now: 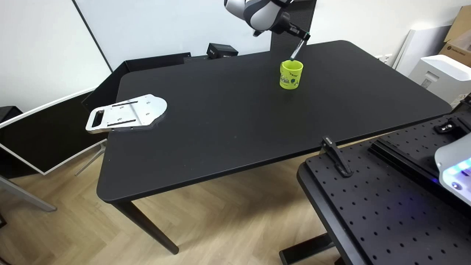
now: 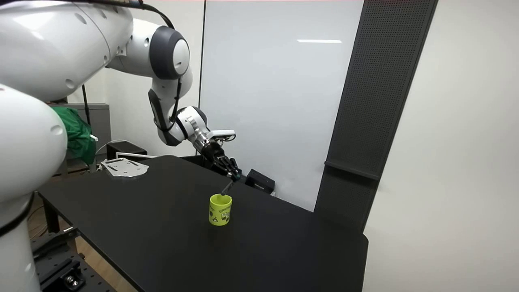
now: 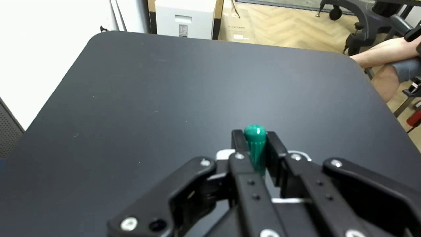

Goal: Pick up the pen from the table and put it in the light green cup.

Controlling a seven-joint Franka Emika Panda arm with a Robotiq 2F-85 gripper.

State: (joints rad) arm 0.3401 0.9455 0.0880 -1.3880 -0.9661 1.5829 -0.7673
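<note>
My gripper (image 1: 304, 35) is shut on the pen (image 1: 297, 50) near its green upper end and holds it tilted above the table (image 1: 206, 121). In the wrist view the green pen end (image 3: 256, 148) sits between the black fingertips. The light green cup (image 1: 290, 79) stands upright on the table. In both exterior views the pen's lower end shows at the cup's rim; the pen (image 2: 228, 187) slants down toward the cup (image 2: 220, 211). I cannot tell whether the tip is inside the opening or just above it. The cup is out of the wrist view.
A silver-white metal plate (image 1: 128, 112) lies at a table end, overhanging the edge. A black perforated board (image 1: 368, 206) stands beside the table. A black box (image 2: 259, 181) is behind the table. A person's arm (image 3: 384, 52) shows at a table corner.
</note>
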